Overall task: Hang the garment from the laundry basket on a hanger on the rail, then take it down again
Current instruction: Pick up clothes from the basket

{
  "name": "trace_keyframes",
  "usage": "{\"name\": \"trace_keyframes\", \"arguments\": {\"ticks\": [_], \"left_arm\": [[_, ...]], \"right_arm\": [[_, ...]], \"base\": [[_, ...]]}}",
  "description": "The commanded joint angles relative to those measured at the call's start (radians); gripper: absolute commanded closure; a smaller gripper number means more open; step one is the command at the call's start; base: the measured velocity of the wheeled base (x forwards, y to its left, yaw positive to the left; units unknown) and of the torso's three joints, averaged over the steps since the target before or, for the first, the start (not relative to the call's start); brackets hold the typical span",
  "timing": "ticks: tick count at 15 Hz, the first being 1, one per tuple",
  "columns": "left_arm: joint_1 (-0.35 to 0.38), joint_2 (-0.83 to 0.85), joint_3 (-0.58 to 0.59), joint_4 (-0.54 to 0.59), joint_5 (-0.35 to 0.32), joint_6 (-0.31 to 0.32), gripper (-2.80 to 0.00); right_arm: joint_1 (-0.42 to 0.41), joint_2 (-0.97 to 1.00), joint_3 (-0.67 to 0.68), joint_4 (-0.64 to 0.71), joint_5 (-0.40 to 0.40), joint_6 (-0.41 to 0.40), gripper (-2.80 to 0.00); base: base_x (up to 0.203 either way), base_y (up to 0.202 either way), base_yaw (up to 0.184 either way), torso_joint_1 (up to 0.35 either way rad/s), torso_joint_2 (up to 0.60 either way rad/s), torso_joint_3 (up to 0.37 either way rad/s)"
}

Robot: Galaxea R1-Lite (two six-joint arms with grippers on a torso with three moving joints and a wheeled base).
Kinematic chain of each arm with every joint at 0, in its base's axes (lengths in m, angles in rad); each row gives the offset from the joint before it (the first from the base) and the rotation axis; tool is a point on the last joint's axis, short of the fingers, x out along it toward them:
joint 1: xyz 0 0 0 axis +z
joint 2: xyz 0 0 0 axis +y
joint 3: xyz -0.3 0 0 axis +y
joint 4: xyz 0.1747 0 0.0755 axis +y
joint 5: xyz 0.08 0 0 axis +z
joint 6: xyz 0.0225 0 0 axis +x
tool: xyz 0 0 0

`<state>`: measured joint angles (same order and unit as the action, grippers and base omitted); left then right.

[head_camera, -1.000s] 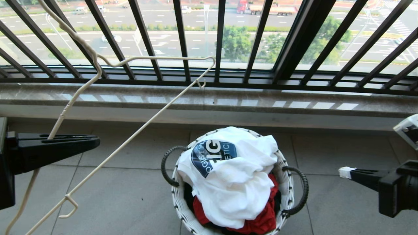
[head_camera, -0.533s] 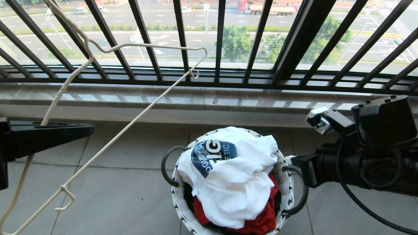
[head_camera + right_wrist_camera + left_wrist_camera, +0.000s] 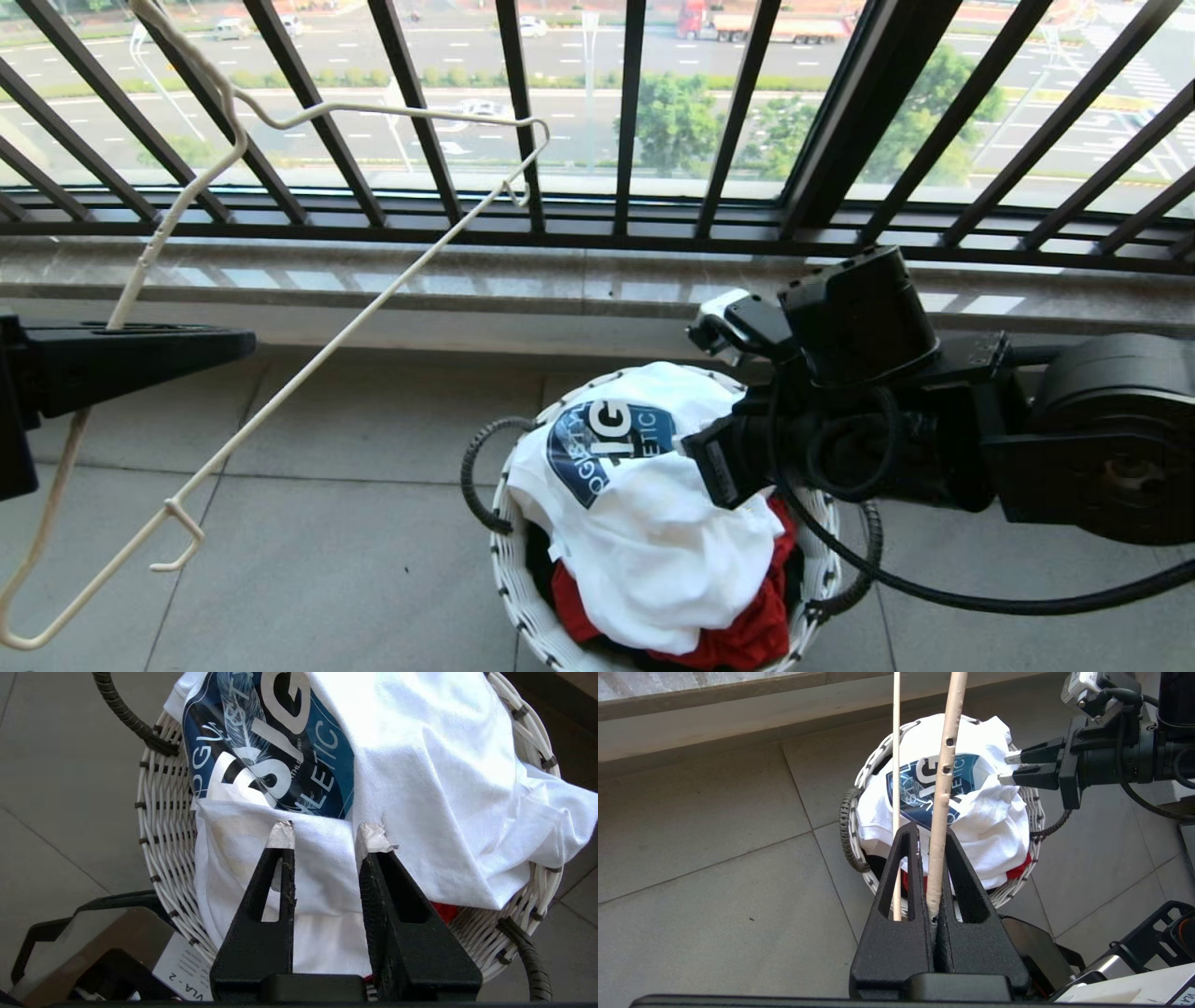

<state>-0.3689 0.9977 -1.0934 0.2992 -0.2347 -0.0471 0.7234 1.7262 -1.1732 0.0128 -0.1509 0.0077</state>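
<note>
The garment, a white T-shirt with a dark blue logo, lies crumpled on top of the laundry basket, which stands on the floor below the window sill, with red cloth showing under it. In the head view the basket sits at about 6 o'clock from the picture's centre.

The right gripper is poised directly over the garment. Its fingers are parted to a moderate gap and nothing is held between them; in the right wrist view the taped tips are seen just above a fold of white fabric at the lower edge of the logo. Whether the tips already touch the cloth cannot be told. The garment therefore lies straight ahead of this gripper, along its pointing line, with the fold running across the gap between the fingers. In the head view the right arm comes in from 3 o'clock and covers the basket's right rim.

The left gripper is well apart from the basket, at 9 o'clock in the head view, and is clamped on the hanger, whose long hook rises toward 11 o'clock against the window bars.

The right arm is judged much the nearer to the garment, so a short advance and a closing of the fingers on that fold seems to be what the pick calls for.
</note>
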Motion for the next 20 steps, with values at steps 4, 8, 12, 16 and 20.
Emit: {"name": "trace_keyframes", "arguments": {"ticks": [4, 8, 12, 16, 20], "left_arm": [[0.001, -0.022, -0.002, 0.000, 0.000, -0.002, 0.00], [0.001, -0.029, -0.002, -0.002, 0.002, -0.002, 0.00], [0.001, -0.043, -0.002, -0.002, 0.003, -0.002, 0.00], [0.001, -0.054, -0.002, -0.003, 0.003, -0.002, 0.00], [0.001, -0.065, -0.006, -0.003, 0.002, -0.002, 0.00]], "right_arm": [[0.009, 0.099, -0.032, -0.137, 0.076, -0.082, -2.80], [0.037, 0.153, -0.037, -0.161, 0.077, -0.092, -2.80], [0.040, 0.168, -0.003, -0.180, 0.087, -0.165, -2.80], [0.057, 0.161, 0.045, -0.217, 0.084, -0.220, -2.80], [0.071, 0.163, 0.079, -0.214, 0.038, -0.247, -2.80]], "base": [[0.000, 0.000, 0.000, 0.000, 0.00, 0.000], [0.000, 0.000, 0.000, 0.000, 0.00, 0.000], [0.000, 0.000, 0.000, 0.000, 0.00, 0.000], [0.000, 0.000, 0.000, 0.000, 0.00, 0.000], [0.000, 0.000, 0.000, 0.000, 0.00, 0.000]]}}
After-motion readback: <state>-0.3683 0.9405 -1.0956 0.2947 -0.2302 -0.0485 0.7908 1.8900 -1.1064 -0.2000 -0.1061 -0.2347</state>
